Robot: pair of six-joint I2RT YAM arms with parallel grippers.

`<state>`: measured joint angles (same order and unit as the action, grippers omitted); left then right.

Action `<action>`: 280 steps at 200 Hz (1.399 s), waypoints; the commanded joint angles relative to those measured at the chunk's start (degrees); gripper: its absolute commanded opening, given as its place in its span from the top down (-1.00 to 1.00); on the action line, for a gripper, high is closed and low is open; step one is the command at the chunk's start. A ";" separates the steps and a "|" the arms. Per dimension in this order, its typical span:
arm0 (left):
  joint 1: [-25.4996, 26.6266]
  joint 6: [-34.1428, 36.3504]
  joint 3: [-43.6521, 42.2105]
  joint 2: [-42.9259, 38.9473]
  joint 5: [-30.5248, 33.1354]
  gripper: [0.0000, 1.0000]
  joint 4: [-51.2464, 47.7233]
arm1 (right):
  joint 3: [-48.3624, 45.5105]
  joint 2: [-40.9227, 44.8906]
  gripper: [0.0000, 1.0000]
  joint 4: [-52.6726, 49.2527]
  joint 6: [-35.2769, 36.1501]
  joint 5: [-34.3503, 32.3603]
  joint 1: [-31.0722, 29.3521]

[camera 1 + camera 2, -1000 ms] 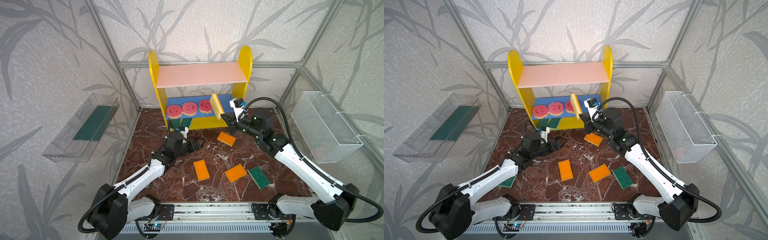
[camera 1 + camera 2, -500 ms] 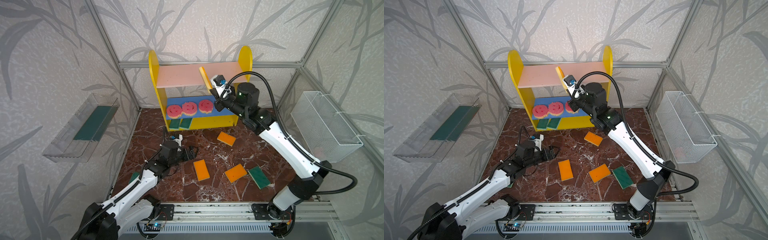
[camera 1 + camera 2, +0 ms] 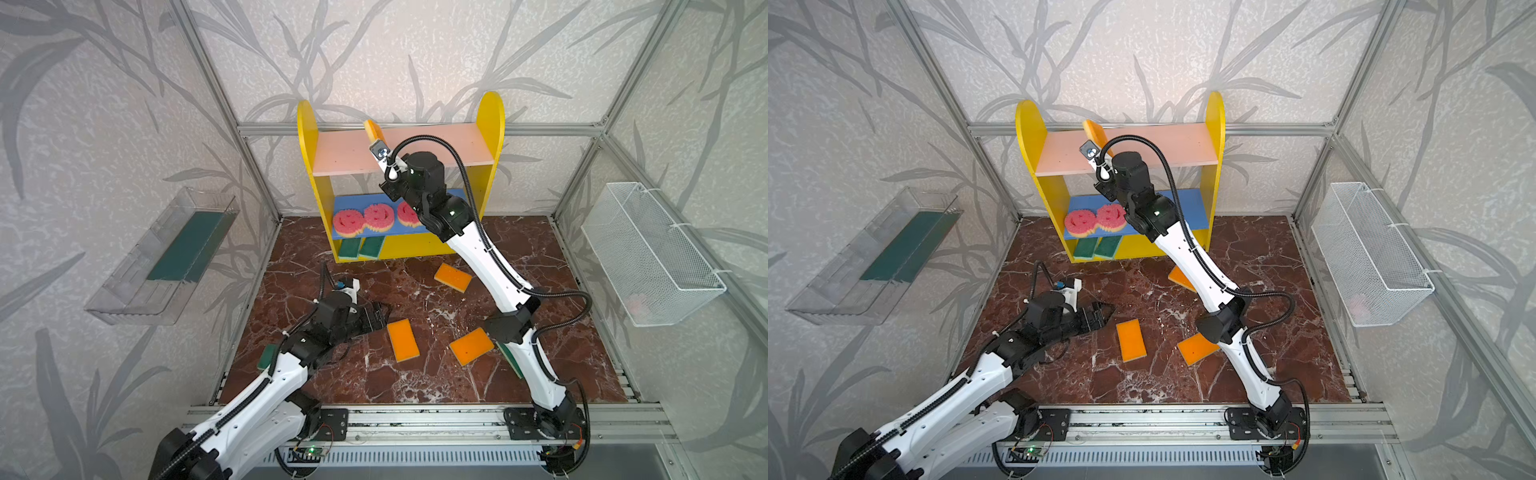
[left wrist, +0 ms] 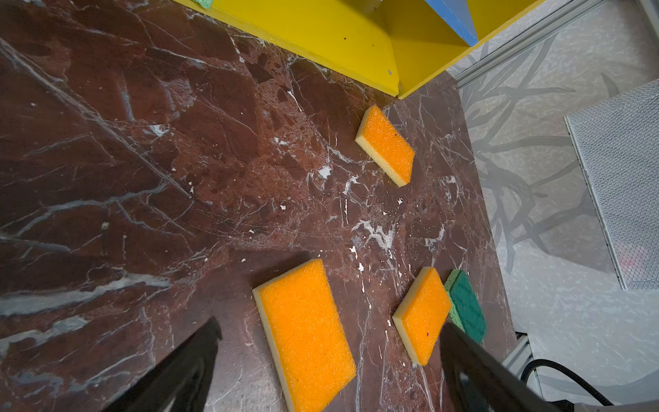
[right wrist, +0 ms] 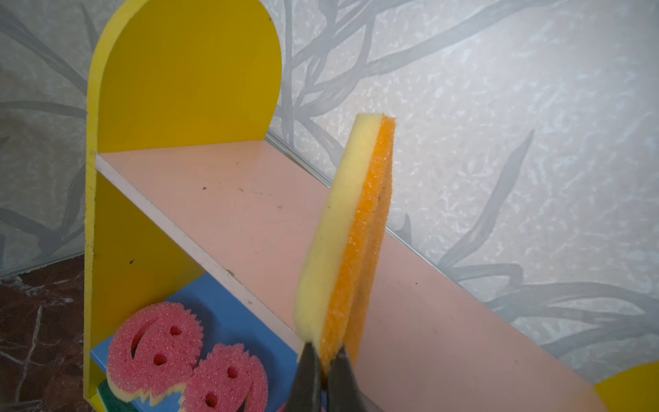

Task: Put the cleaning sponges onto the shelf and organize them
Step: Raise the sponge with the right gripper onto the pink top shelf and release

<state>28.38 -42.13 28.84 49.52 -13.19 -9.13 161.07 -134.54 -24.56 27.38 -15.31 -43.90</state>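
While the right gripper (image 5: 322, 360) pinches an orange sponge (image 5: 356, 232) upright over the pink upper board (image 5: 231, 199) of the shelf (image 3: 306, 166), the left gripper (image 4: 328, 339) hangs wide open, empty, above the marble floor (image 4: 178, 160).

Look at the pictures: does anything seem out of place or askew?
Yes: a green sponge lies alone near the left edge of the table, partly hidden under the left arm.

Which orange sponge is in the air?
The orange rectangular sponge pinched by the right gripper over the pink top board; the other three lie flat on the floor.
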 commanded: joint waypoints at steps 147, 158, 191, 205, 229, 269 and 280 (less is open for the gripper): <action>0.12 0.81 2.78 -1.70 2.41 -0.95 -5.18 | 3.37 -2.67 -0.64 0.41 -1.40 -0.55 -0.49; 0.12 1.07 4.06 -1.90 2.87 -0.95 -6.27 | 3.37 -1.96 -0.66 -0.48 -2.75 0.40 -0.49; 0.10 2.60 9.81 -1.29 4.92 -0.95 -10.15 | 2.61 2.67 -0.74 -3.46 -7.96 5.92 -0.40; 0.10 3.52 12.81 -0.49 5.84 -0.94 -11.70 | 0.93 4.89 -0.78 -3.72 -8.60 7.71 -0.40; 0.04 4.96 17.77 2.23 6.31 -0.95 -13.32 | 0.13 6.57 -0.80 -5.77 -9.52 9.00 0.19; -0.24 6.35 22.94 5.56 7.65 -0.95 -14.35 | -0.68 6.68 -0.81 -9.83 -12.36 9.74 2.31; -0.39 6.70 24.07 5.99 8.20 -0.95 -14.35 | -1.63 7.21 -0.82 -10.40 -12.83 9.00 2.58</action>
<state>28.36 -37.39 50.19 54.70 -7.33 -20.75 161.16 -128.81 -31.40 17.21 -6.48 -42.48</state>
